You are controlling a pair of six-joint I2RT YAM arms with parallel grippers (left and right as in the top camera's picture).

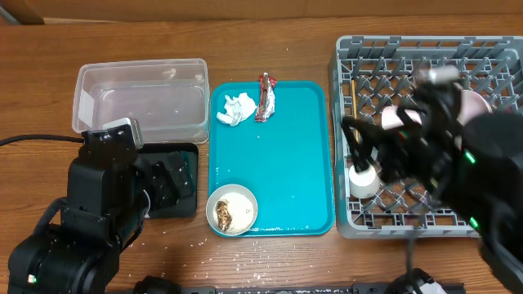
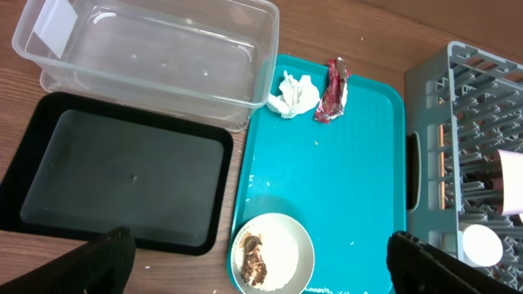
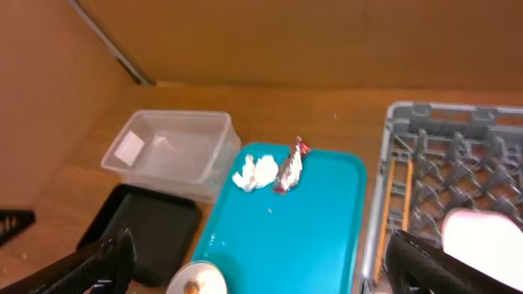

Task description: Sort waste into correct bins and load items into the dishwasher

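A crumpled white tissue (image 1: 235, 109) and a red-and-silver wrapper (image 1: 265, 98) lie at the far end of the teal tray (image 1: 286, 163). A whitish bowl (image 1: 232, 210) with brown food scraps sits at the tray's near left corner. The clear tub (image 1: 139, 102) and black tray (image 2: 122, 175) are left of it. My left gripper (image 2: 261, 253) is open and empty above the black tray. My right gripper (image 3: 261, 261) is open and empty, held high by the grey dish rack (image 1: 425, 49). The rack holds a white cup (image 1: 364, 180), wooden chopsticks (image 3: 391, 204) and a pale pink dish (image 3: 482, 237), partly hidden.
Loose pale crumbs (image 1: 245, 265) are scattered on the wooden table in front of the teal tray. My left arm covers much of the black tray in the overhead view, and my right arm covers the middle of the rack.
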